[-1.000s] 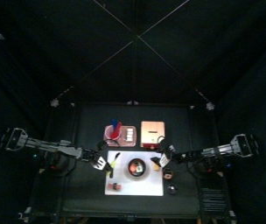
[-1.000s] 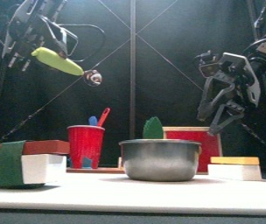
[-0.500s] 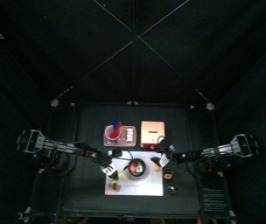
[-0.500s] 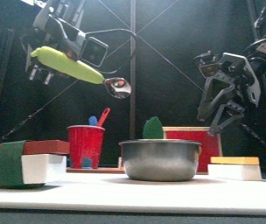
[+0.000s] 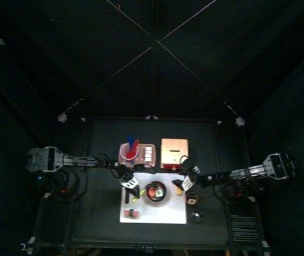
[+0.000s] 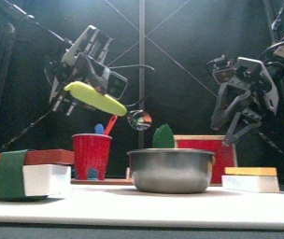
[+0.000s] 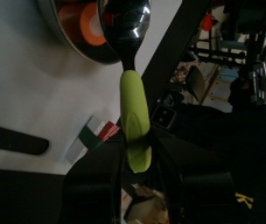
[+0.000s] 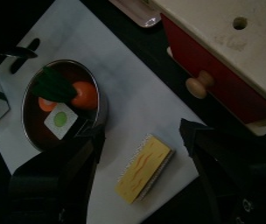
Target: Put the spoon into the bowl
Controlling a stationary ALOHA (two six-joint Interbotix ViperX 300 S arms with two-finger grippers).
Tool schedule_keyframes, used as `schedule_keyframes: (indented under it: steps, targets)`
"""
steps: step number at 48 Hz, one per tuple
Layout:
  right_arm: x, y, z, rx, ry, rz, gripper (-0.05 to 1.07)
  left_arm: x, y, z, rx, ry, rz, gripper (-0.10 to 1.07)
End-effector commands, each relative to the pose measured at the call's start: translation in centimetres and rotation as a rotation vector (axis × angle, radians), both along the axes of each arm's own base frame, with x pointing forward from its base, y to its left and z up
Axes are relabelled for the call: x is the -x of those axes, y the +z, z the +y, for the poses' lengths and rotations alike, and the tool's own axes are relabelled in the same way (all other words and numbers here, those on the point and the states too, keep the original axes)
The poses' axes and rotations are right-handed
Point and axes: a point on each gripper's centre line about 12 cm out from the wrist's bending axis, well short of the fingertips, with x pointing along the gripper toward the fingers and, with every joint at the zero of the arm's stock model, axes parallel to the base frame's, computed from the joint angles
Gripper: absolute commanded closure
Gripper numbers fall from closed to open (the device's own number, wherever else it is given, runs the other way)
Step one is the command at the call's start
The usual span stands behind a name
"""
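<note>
Black curtains all round, and a small black table (image 6: 142, 217) with a white mat under the things. Starting on the left, we see a white box with a dark green band (image 6: 23, 174), then a red plastic cup (image 6: 91, 154) with utensils standing in it. Above it hangs the left pincer (image 6: 87, 93), clamped on the handle of the spoon (image 6: 97, 97), a yellow-green plastic grip ending in a shiny metal head. That head hangs just above and left of the bowl (image 6: 174, 170), a round bare-metal one with a green piece poking over its rim.

From the wrist, the spoon's head overlaps the bowl's rim, an orange piece (image 7: 90, 21) showing inside. Now we want patience: carry the head further past the rim, tip it downward, lower it, and only then let go, so the handle doesn't lever out over the edge.

On the right, the right pincer (image 6: 234, 117) hangs idle with its jaws apart, holding nothing, over a yellow block (image 8: 146, 165).
</note>
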Motion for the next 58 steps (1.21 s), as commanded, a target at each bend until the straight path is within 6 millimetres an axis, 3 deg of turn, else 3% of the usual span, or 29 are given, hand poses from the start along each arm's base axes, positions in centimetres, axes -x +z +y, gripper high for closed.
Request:
schedule_keyframes:
  steps: [1,12,30,48,58]
  targets:
    - [-0.3,0.7,-0.1,-0.005,-0.007,-0.025,0.04,-0.8,0.1,-0.4,0.046,-0.033,0.011,0.44]
    - [-0.4,0.4,-0.1,-0.004,-0.007,-0.012,0.04,-2.0,-0.5,0.0,0.06,-0.052,0.035,0.44]
    - [-0.6,0.3,0.1,-0.004,-0.001,-0.008,0.04,-2.2,-0.8,3.3,0.085,0.051,0.056,0.44]
    - [-0.4,0.1,0.1,0.002,0.003,0.0,0.04,-3.3,-1.8,3.0,0.14,-0.005,0.099,0.44]
    - [-0.3,-0.1,0.1,0.002,0.004,0.006,0.04,-5.1,-0.4,3.3,0.111,-0.039,0.049,0.44]
